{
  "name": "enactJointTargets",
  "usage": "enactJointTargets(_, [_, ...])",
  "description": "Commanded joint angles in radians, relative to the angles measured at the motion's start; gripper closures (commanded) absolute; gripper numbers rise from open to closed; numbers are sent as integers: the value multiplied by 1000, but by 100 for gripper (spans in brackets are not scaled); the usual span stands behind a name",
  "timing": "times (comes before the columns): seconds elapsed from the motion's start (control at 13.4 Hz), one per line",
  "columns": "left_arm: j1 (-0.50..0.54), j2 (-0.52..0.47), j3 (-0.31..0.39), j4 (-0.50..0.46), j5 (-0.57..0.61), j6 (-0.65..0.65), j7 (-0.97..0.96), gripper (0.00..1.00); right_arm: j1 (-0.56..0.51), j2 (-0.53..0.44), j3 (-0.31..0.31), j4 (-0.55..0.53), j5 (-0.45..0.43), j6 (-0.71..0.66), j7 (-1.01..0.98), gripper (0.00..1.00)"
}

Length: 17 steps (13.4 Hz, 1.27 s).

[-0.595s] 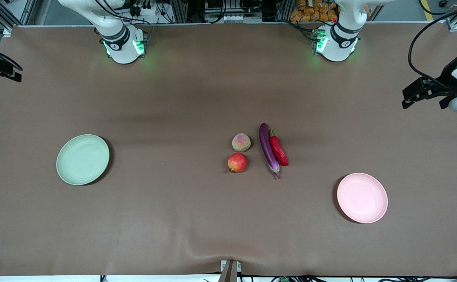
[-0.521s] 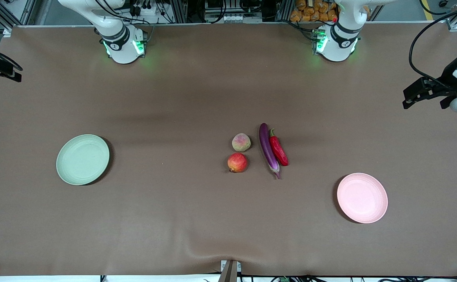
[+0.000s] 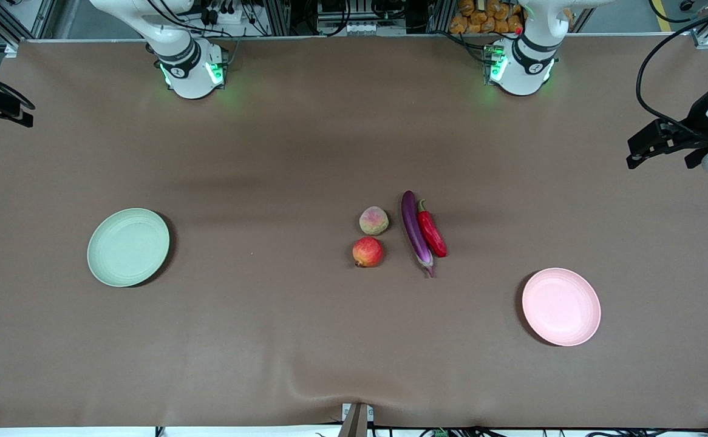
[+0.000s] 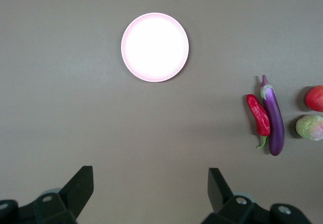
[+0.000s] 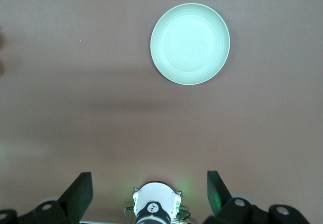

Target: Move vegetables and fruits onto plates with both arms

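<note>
Right, nothing is lifted yet, and all four pieces lie grouped near the middle of the counter (image 3: pixel 269 340), a little toward the left arm's end. The eggplant (image 3: pixel 415 231) is long, slim and glossy purple, and the red chili pepper (image 3: pixel 432 233) with its green stem lies touching it on the side toward the left arm's end. I'd judge both light and fairly stiff, but that shiny skin looks slippery, so the grip wants to go across the middle of each body, not near the tapering ends. Separating them is the tricky part, since they lie snug together.

Just beside the eggplant, toward the right arm's end, sit the two round fruits: the dull yellow-green fruit (image 3: pixel 374 220) with a pink blush, and nearer the front camera the red fruit (image 3: pixel 367 252) with its small crown tip. Round ones will likely roll if nudged, so straddle the widest part from straight above.

The pink plate (image 3: pixel 561 307) waits empty toward the left arm's end, the pale green plate (image 3: pixel 128 247) well apart toward the right arm's end.

The left gripper (image 4: pixel 150 187) hangs high over the left arm's end of the counter, fingers spread wide and empty. The right gripper (image 5: pixel 149 187) hovers over the right arm's end, likewise wide and empty.
</note>
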Motion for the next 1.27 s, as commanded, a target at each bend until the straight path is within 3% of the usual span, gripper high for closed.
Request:
enactJointTargets(0.0, [1, 6, -2, 13, 7, -45, -17, 0, -20, -2, 8, 1, 17, 0, -7, 0])
enactJointTargets(0.89, [-8, 32, -29, 3, 6, -24, -30, 0, -18, 0, 8, 1, 17, 0, -7, 0])
enactJointTargets(1.19, [-21, 168, -86, -15, -7, 109, -127, 0, -20, -2, 8, 1, 20, 2, -7, 0])
